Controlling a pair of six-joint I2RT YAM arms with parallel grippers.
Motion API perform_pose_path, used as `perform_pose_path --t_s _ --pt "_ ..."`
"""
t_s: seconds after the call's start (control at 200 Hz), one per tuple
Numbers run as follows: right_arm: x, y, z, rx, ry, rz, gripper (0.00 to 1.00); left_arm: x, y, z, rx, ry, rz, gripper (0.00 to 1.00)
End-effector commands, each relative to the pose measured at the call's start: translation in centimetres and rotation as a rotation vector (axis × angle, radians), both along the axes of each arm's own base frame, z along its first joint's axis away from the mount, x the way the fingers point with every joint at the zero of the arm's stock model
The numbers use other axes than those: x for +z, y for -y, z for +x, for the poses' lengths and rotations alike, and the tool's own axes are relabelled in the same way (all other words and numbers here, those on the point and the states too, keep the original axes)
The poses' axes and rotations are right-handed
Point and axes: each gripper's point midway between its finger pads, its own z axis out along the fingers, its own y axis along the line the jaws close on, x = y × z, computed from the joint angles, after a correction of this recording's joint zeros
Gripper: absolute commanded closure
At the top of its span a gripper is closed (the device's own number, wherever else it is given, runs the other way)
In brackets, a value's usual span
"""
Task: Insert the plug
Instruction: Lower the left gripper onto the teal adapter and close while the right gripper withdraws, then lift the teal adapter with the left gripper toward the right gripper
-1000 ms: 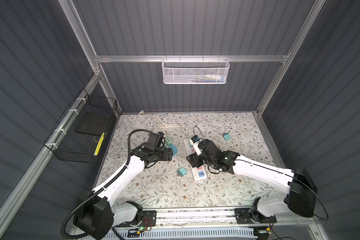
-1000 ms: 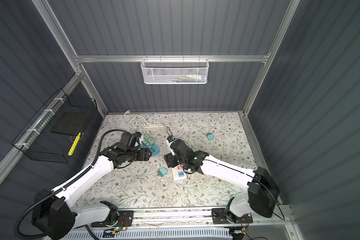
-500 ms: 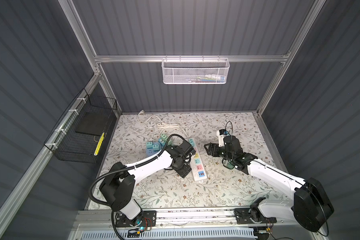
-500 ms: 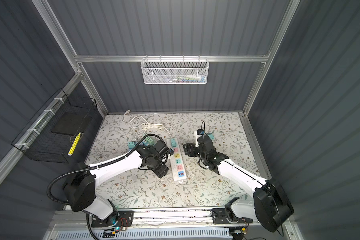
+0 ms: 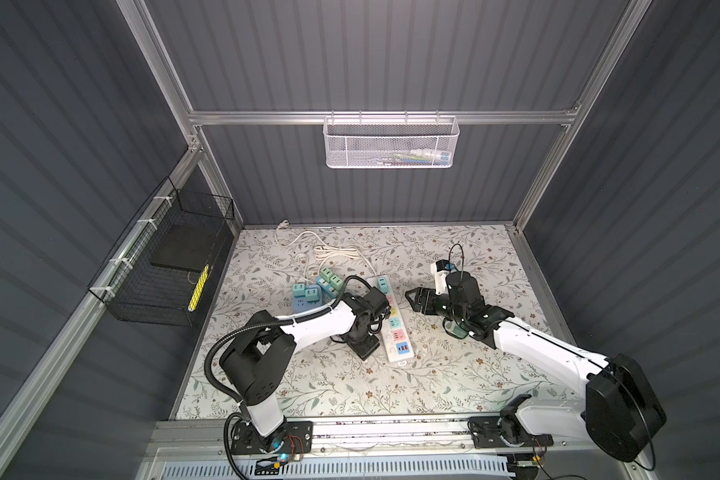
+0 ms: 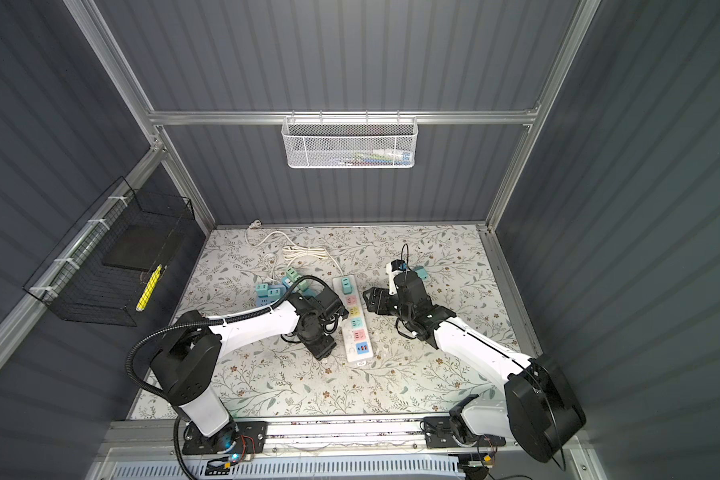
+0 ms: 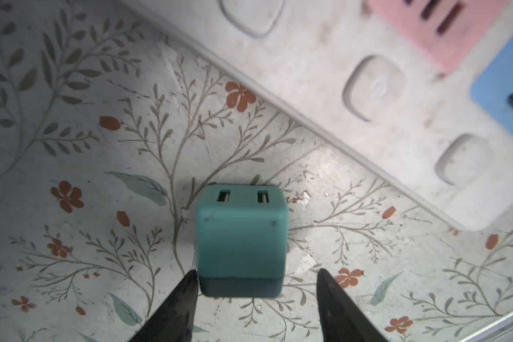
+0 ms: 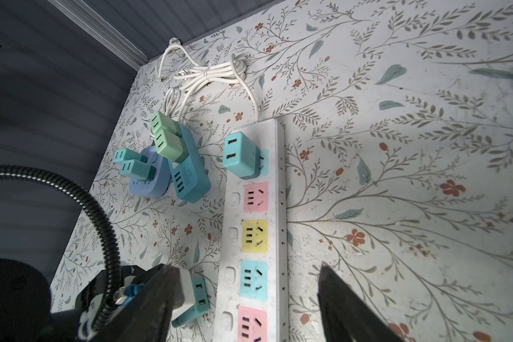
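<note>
Teal plug (image 7: 240, 234) lying on the counter (image 5: 350, 386) just left of the power strip (image 5: 396, 332), left claw (image 7: 255, 274) spread either side of it, gap on one side, right claw (image 8: 248, 266) wide apart, empty, just right of the strip.

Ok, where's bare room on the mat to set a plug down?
Free: the wide mat band between the near end of the power strip and the front rail; also the back-right corner. Crowded: left of the power strip, with the adapter cluster, white cord and teal charger.
</note>
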Motion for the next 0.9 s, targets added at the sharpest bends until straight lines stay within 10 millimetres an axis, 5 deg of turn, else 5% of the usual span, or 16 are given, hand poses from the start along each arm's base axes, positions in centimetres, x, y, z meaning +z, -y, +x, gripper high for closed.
perform_pose_path --t_s 0.0,0.315,0.49,0.615,0.896 --pt "0.0 -0.2 0.0 0.005 -0.005 0.008 0.24 -0.9 0.0 0.0 0.006 -0.009 0.001 0.39" --pt "0.2 -0.1 -0.2 0.011 0.002 0.002 0.25 -2.4 -0.7 0.4 0.021 -0.008 0.068 0.50" --pt "0.3 0.1 -0.3 0.010 0.004 -0.009 0.25 -1.8 -0.8 1.0 0.033 0.033 0.069 0.67" --pt "0.5 0.2 -0.5 0.015 0.000 -0.013 0.25 1.2 0.3 2.5 0.051 0.144 -0.031 0.73" --pt "2.7 -2.4 -2.2 0.178 -0.119 0.019 0.32 12.3 3.1 5.7 0.113 0.584 -0.525 0.76"
